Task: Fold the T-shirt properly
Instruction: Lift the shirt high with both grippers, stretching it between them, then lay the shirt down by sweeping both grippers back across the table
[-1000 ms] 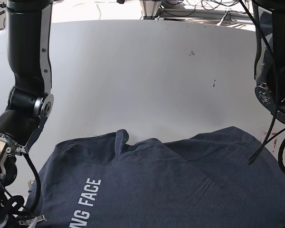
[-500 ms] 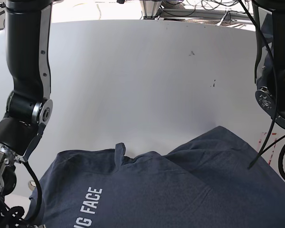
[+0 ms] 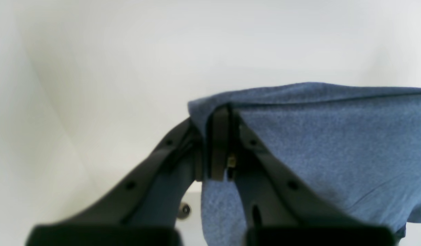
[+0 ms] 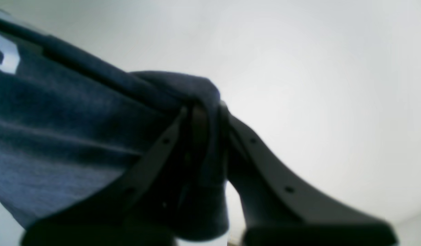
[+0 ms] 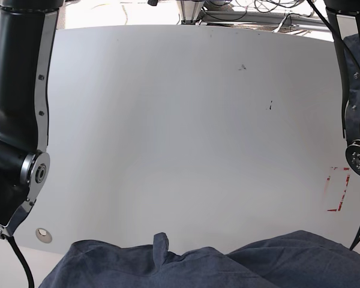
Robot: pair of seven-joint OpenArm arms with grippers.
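Two black arms frame a wide white tabletop (image 5: 186, 120), which fills nearly all of the base view and carries a few small dark specks toward 1 o'clock, a red marked corner at 3 o'clock, and a small round metal disc (image 5: 44, 234) at 8 o'clock.

The dark navy heathered cotton T-shirt (image 5: 186, 267) lies along the table's near edge from 7 to 5 o'clock, only its rumpled far hem showing, with a small upright pleat at 6 o'clock and a higher mound toward 5 o'clock.

The right arm (image 5: 18, 120) stands at 9 o'clock of the base view; the left arm (image 5: 357, 120) at 3 o'clock.

In the left wrist view the left gripper (image 3: 219, 116) has its jaws pressed together on a folded corner of the shirt, the cloth draping away toward 3 o'clock.

In the right wrist view the right gripper (image 4: 205, 109) is likewise clamped tight on a bunched edge of the shirt, fabric trailing toward 9 o'clock, where a scrap of white lettering (image 4: 5, 56) shows.
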